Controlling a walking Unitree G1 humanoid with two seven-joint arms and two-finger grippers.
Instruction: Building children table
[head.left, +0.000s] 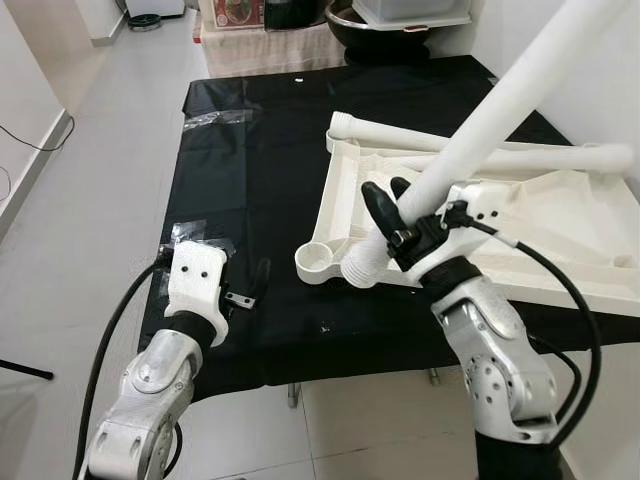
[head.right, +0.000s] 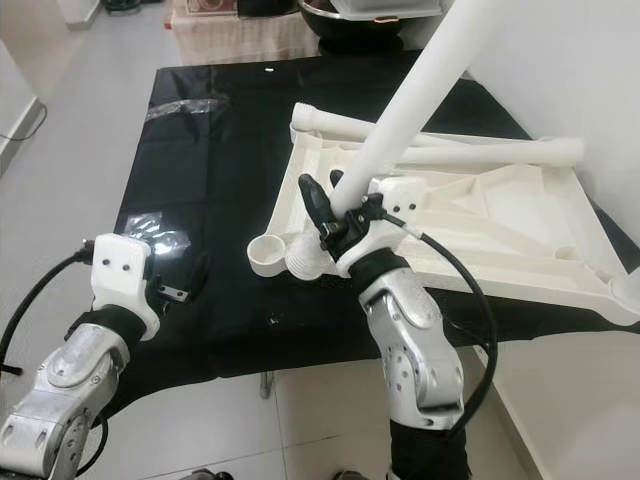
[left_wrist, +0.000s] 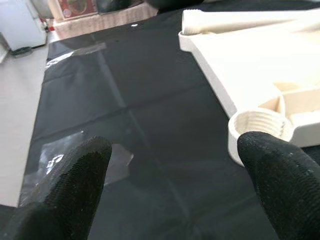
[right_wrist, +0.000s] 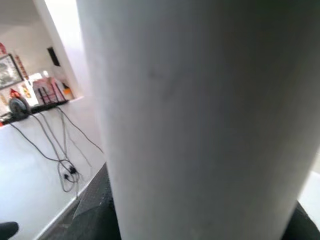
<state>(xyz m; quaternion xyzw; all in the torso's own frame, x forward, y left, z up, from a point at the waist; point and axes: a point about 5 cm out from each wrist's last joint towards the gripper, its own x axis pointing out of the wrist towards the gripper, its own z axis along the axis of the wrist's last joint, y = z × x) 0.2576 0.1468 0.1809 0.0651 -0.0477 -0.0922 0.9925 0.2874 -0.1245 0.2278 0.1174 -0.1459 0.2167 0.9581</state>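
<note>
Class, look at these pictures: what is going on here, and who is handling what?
A humanoid robot is assembling a children's table on a black-covered table. Its right gripper is shut on a long white plastic table leg, held tilted, with the threaded end beside the round corner socket of the upturned white plastic tabletop. Two more white legs lie across the tabletop. The left gripper hovers open over the cloth, holding nothing.

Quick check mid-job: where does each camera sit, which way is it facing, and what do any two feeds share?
Left eye, right eye: head, looking down at the black table; both arms show.
Left wrist: along the open left gripper toward the threaded socket.
Right wrist: against the white leg held by the right gripper.
Shared: the upturned tabletop, in the eye and left wrist views.
</note>
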